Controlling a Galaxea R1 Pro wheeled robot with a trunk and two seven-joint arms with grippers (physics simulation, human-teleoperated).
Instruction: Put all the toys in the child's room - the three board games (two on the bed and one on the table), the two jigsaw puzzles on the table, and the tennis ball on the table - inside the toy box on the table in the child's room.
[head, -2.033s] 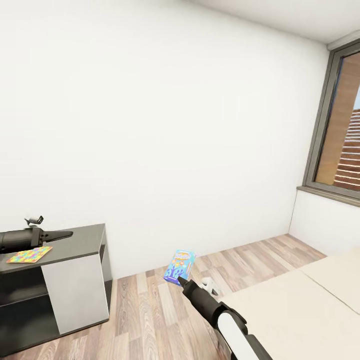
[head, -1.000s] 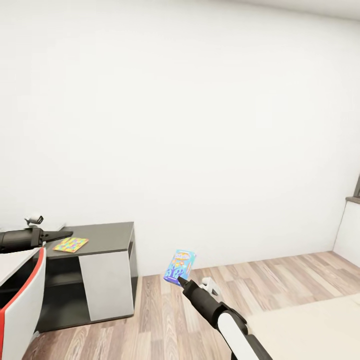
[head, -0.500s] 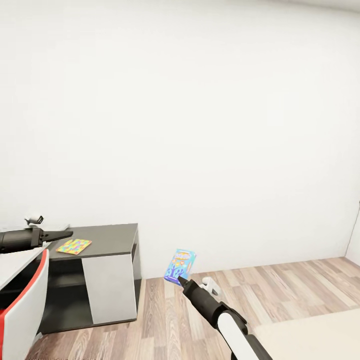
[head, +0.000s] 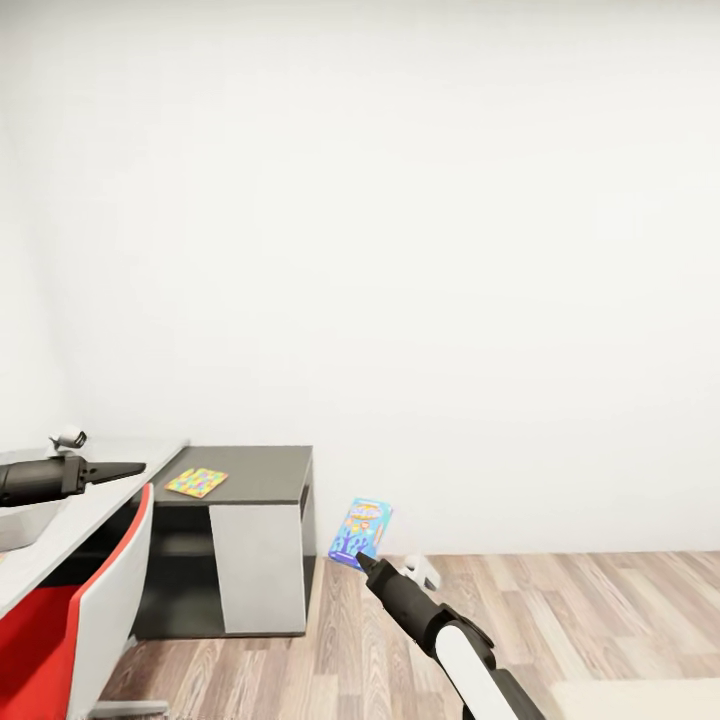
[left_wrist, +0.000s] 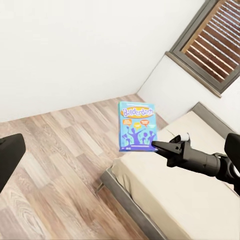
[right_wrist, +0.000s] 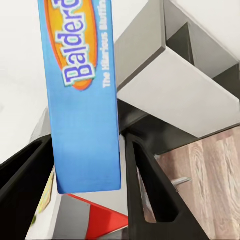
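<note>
At the far left of the head view, the left gripper (head: 128, 467) is reaching out level over the white top of the table (head: 90, 510), and its thin fingers are spread wide open, with nothing between them. Under the table's front edge a red and white chair (head: 75, 620) is standing. Further right, the lower dark grey side desk (head: 262, 474) is joining the table, and one jigsaw puzzle (head: 196, 482) is lying flat on its top, near the left edge, where this surface is meeting the white one.

Right of the desk, the right gripper (head: 361, 558) is holding a blue board game (head: 360, 533) upright in the air, over the wood-plank floor (head: 560, 610) and in front of the white wall. It is pinching the box at its lower edge. In the right wrist view the box (right_wrist: 82, 95) is sitting between the two black fingers (right_wrist: 152, 195). In the left wrist view the bed (left_wrist: 200, 200) is lying behind that arm.
</note>
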